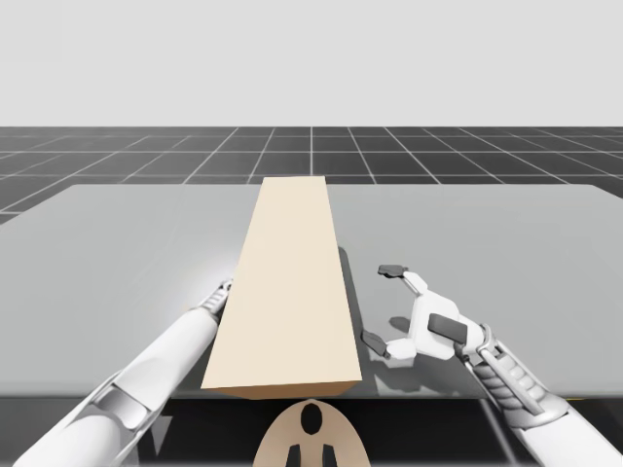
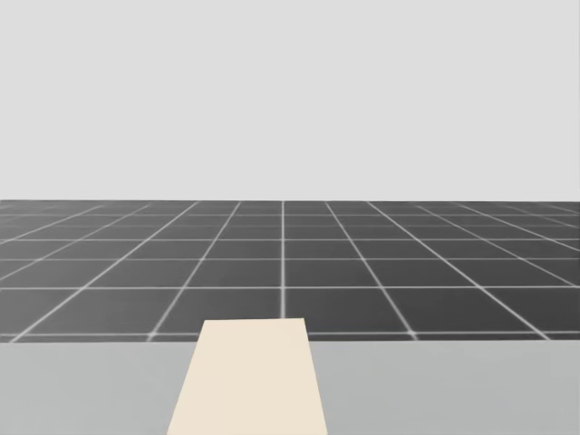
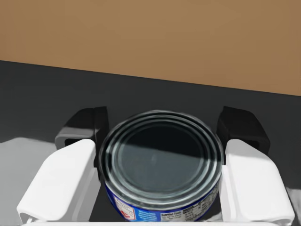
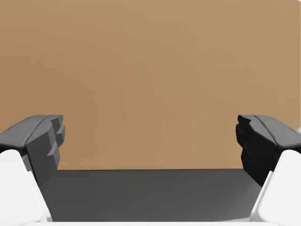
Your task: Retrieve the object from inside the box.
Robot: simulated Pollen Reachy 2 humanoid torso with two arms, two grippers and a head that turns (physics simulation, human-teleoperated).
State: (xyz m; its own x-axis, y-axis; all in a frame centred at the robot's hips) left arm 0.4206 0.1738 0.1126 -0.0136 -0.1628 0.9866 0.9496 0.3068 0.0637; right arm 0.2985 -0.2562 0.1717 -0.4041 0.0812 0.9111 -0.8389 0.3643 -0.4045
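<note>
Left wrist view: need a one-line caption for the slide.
Left pincer shut on the blue-labelled can, brown box wall ahead.

We count one long tan box (image 1: 287,282), one grey table (image 1: 506,233) and one round can (image 3: 160,162) with a blue label. We see two arms, the left arm (image 1: 146,375) and the right arm (image 1: 526,399), and two grippers, the left gripper (image 3: 163,128) and the right gripper (image 1: 380,305), each two-fingered
</note>
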